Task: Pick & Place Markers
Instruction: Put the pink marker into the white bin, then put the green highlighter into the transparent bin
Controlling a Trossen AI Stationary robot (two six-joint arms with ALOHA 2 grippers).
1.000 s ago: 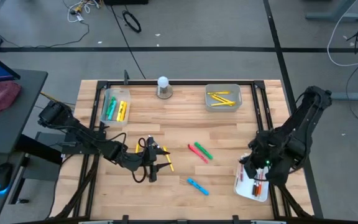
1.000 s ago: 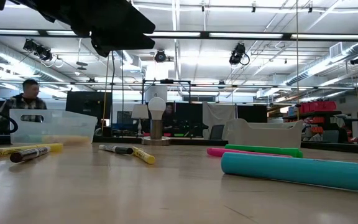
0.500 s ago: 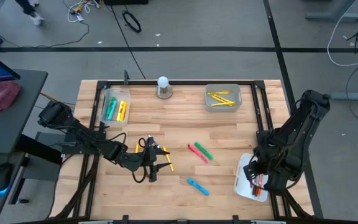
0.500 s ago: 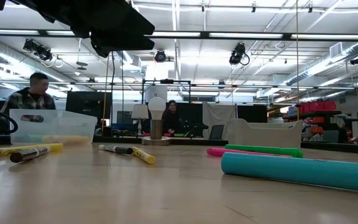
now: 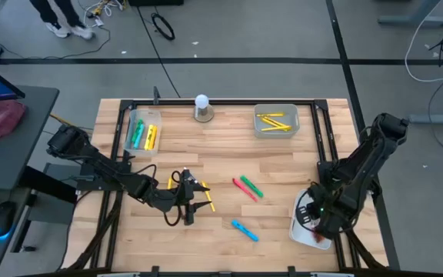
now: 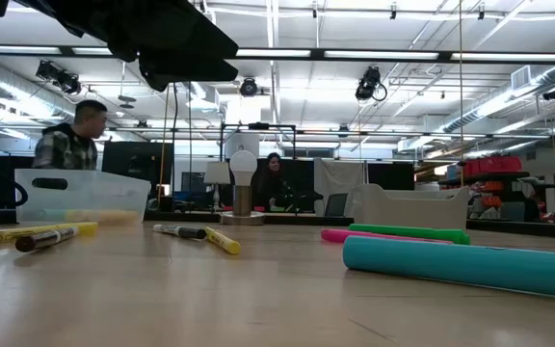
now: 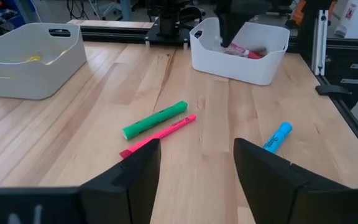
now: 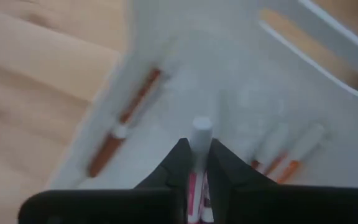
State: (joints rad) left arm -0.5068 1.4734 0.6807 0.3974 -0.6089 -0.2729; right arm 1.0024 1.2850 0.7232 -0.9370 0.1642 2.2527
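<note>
Loose markers lie flat on the table: a pink one (image 5: 242,190) beside a green one (image 5: 251,186), a light blue one (image 5: 244,230), and yellow and dark ones (image 5: 198,187) by my left gripper (image 5: 189,201). That gripper hovers open and low, left of centre, facing the pink and green markers (image 7: 160,124). My right gripper (image 5: 314,219) hangs over the white tray (image 5: 301,229) at the near right. It is shut on a pink-and-white marker (image 8: 198,163). Red and orange markers (image 8: 124,121) lie in that tray. My right gripper pinches the pink-and-white marker between its two fingers (image 8: 178,163), coming from above into the white tray. The marker lies along the fingers, and its white end (image 8: 201,129) sticks out past the tips toward the tray floor. It is down close to the markers below.
A clear tray (image 5: 144,132) with green and yellow markers sits at the far left. A tray (image 5: 275,120) with yellow markers sits at the far right, and a white ball on a round base (image 5: 201,107) stands between them. People move in the room behind the table.
My right arm has drawn in over the white tray, its gripper shifting a little toward the near edge while coming down over the tray. The loose markers have not moved. People in the background have walked across.
</note>
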